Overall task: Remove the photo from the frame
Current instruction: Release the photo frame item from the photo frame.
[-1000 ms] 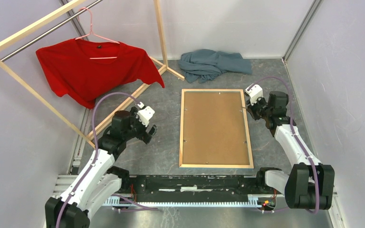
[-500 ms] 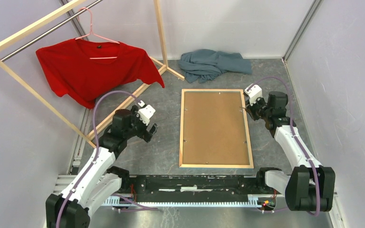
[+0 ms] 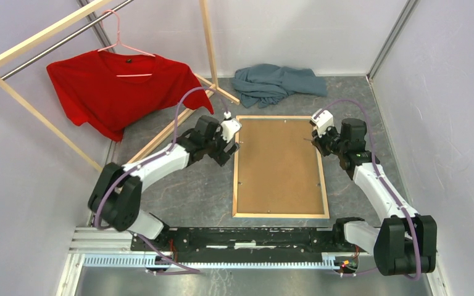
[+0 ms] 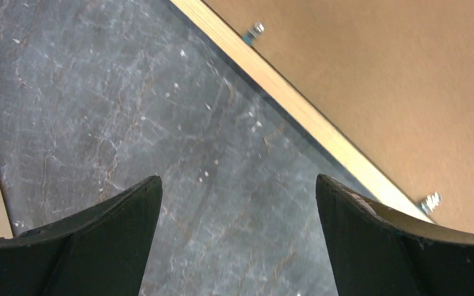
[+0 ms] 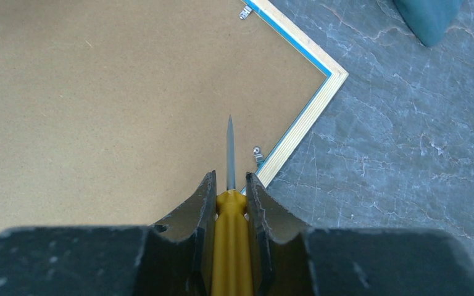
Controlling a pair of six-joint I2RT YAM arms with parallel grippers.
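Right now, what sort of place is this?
Probably a robot test cell: two arms on a rail, plain enclosing walls, staged props like a red T-shirt on a wooden clothes rack.

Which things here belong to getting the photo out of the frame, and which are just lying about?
Job: pale-wood-edged rectangular picture frame, face down; its brown backing board with metal clips; yellow-handled screwdriver in the right gripper; open left gripper beside the frame's left edge. Photo not visible.
Lying about: red T-shirt on the wooden clothes rack; crumpled grey-blue cloth.
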